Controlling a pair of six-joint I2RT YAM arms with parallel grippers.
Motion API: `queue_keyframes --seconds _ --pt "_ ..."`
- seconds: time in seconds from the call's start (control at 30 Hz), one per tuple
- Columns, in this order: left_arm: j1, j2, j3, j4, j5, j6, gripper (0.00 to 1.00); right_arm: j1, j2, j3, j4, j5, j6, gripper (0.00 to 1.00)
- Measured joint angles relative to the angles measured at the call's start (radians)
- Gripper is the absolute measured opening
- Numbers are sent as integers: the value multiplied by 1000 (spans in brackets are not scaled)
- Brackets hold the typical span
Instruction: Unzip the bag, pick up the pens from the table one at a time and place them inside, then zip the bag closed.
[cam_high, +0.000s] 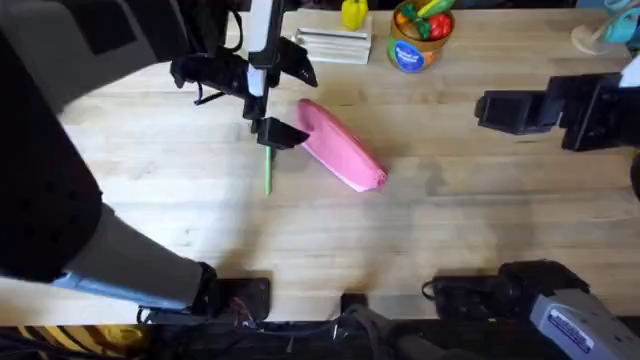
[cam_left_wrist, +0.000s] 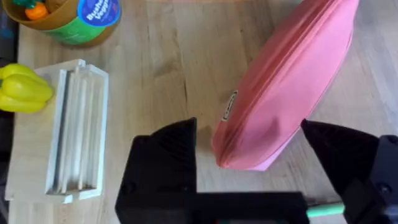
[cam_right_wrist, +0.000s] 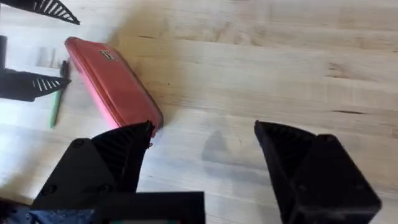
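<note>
Overhead, the pale plank table (cam_high: 450, 210) takes up nearly everything, and the two dark arms come next in bulk: the left one sweeps up from the lower left and hangs over the middle of the far half, while the right one sits off by the right edge. The left gripper (cam_high: 268, 128) is spread wide, and its wrist camera shows one black finger (cam_left_wrist: 163, 163) on either side of the near end of the bag (cam_high: 338, 144) without pinching it. The right gripper (cam_high: 500, 110) is also parted, holding nothing, with bare wood between its fingers (cam_right_wrist: 311, 168) and well apart from the pouch. The pink bag lies slantwise near the middle of the table, zipped shut as far as I can see. At the far edge stand a round tub of toy vegetables (cam_high: 418, 38), a white slotted rack (cam_high: 332, 45) and a yellow toy pepper (cam_high: 353, 12). Smallest of all, a green pen (cam_high: 268, 172) lies on the wood just beside the bag's end, below the left gripper.
</note>
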Motion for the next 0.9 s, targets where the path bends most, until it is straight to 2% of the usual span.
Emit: queue_keyframes --seconds 0.2,0.6,0.9 --pt "-10 56 0 -1 -2 -24 991 0 0 0 0 0 3 998" --pt "7 57 1 -2 -4 -32 993 0 0 0 0 0 3 998" --pt "7 57 1 -87 -12 -32 992 0 0 0 0 0 3 998"
